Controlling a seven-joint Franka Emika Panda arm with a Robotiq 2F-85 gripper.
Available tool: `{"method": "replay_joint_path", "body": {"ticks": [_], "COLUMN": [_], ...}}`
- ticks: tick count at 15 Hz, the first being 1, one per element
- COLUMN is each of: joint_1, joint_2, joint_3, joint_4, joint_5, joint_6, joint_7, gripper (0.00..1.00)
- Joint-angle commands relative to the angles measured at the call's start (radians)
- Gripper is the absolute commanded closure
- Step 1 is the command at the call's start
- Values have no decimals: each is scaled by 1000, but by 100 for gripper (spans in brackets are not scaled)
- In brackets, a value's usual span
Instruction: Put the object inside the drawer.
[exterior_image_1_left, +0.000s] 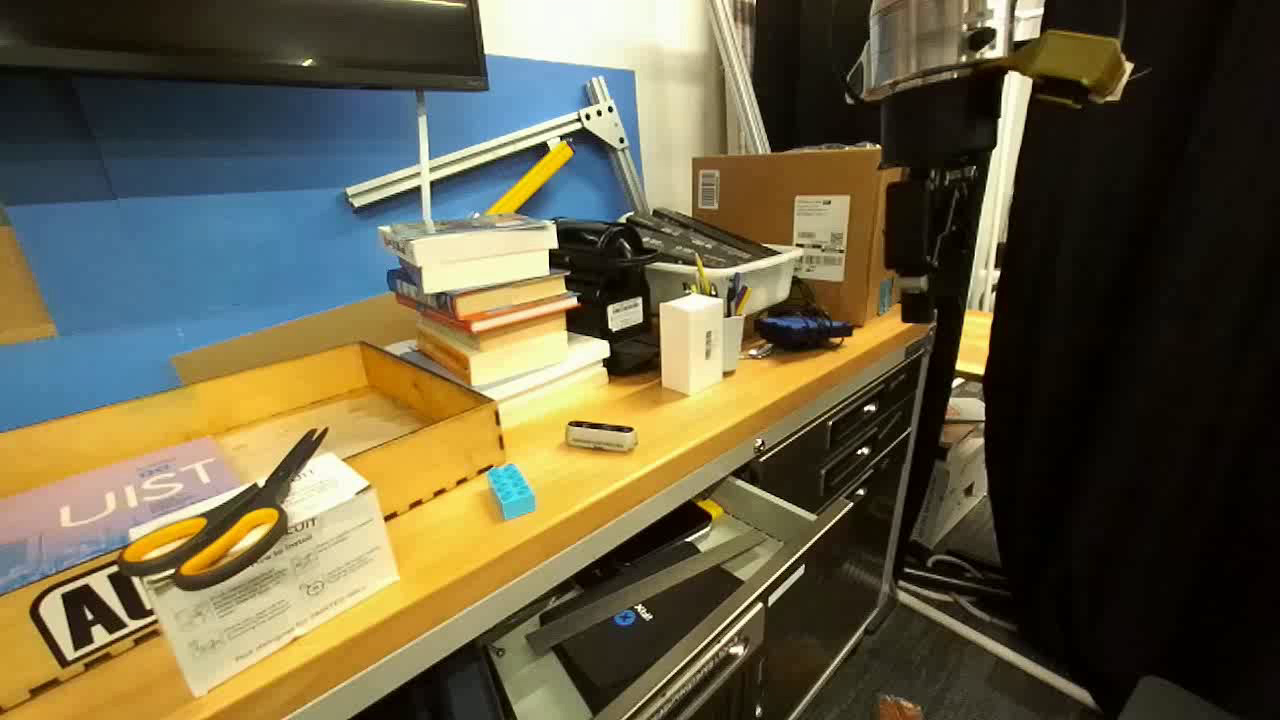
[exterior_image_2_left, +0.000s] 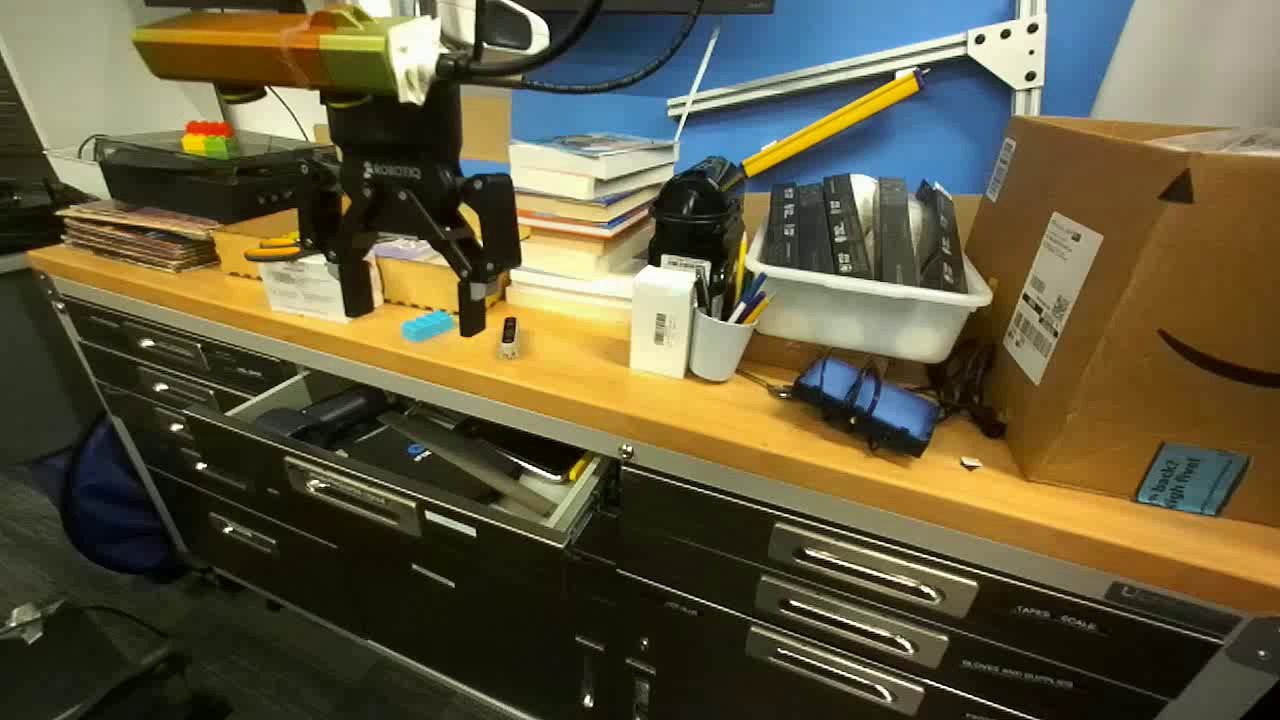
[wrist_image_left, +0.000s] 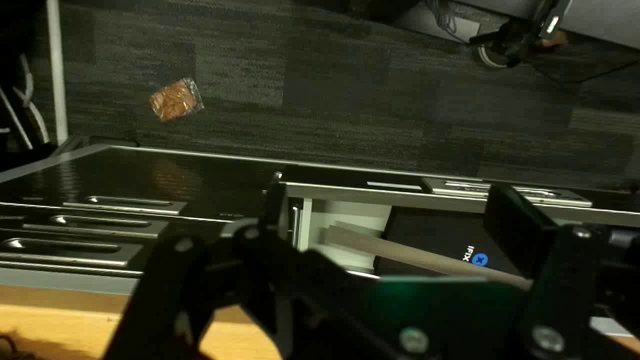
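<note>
The object, a light-blue studded block (exterior_image_1_left: 512, 490), lies on the wooden tabletop near its front edge; it also shows in an exterior view (exterior_image_2_left: 428, 325). The drawer (exterior_image_2_left: 500, 535) is pulled open below the tabletop; its rim shows in an exterior view (exterior_image_1_left: 740, 608) and in the wrist view (wrist_image_left: 350, 194). A black box and a long flat strip lie inside it. My gripper (exterior_image_2_left: 413, 305) is open and empty, pointing down, raised well away from the block. It also hangs at the right in an exterior view (exterior_image_1_left: 912, 305). In the wrist view its fingers (wrist_image_left: 392, 215) frame the drawer; the block is out of view there.
A small dark-topped item (exterior_image_1_left: 600, 436) lies near the block. A white carton (exterior_image_1_left: 290, 580) with yellow-handled scissors (exterior_image_1_left: 235, 530), a wooden tray (exterior_image_1_left: 440, 440), stacked books (exterior_image_1_left: 490, 300), a white box (exterior_image_2_left: 661, 320) and a pen cup (exterior_image_2_left: 718, 345) stand on the table.
</note>
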Motion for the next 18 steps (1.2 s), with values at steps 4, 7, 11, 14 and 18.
{"method": "replay_joint_path", "body": {"ticks": [4, 7, 11, 14, 18], "joint_1": [-2, -2, 35, 64, 92], "joint_2": [-1, -1, 217, 363, 595], "joint_3": [2, 2, 36, 82, 155], "joint_4": [12, 12, 182, 287, 500], "joint_5": [1, 1, 38, 50, 79], "joint_6": [-1, -1, 53, 49, 20], "joint_7": [-1, -1, 28, 20, 10], "gripper": [0, 0, 0, 0, 0]}}
